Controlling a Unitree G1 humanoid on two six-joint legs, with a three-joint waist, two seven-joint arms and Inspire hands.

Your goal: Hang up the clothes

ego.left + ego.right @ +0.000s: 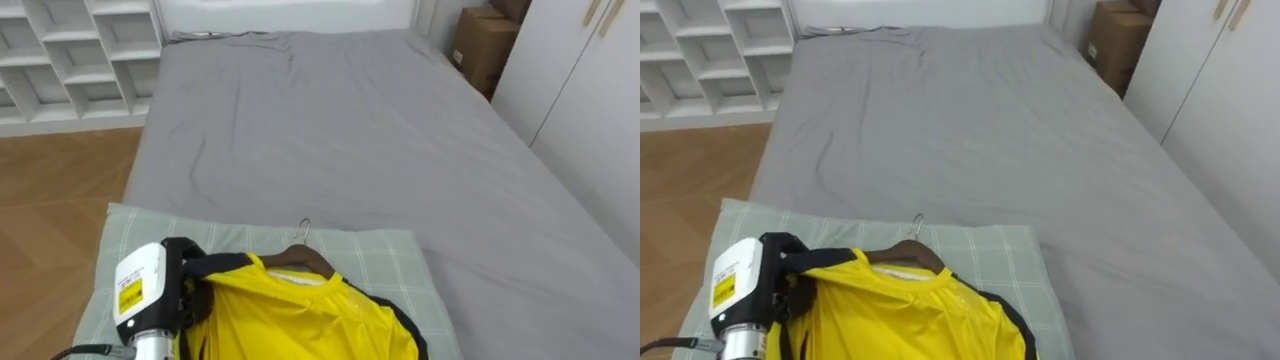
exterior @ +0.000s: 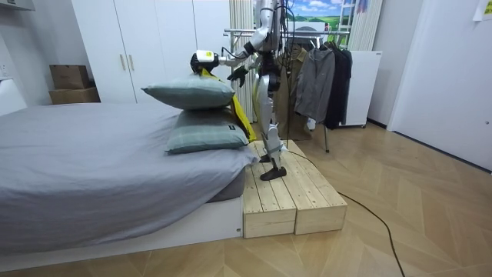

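Daylight fills the room, soft and even. In the room view it comes from the window (image 2: pixel 319 11) at the upper middle, and the wooden floor (image 2: pixel 400 177) at the lower right carries a pale sheen. The bed sheet (image 1: pixel 340 130) is lit flat, with only faint shading in its creases. The wardrobe doors (image 1: pixel 590 90) at the right edge look brightest, without glare. The yellow shirt (image 1: pixel 300 315) at the bottom shows softly shaded folds. The lower pillow (image 2: pixel 204 138) lies in the upper pillow's (image 2: pixel 188 92) shade.
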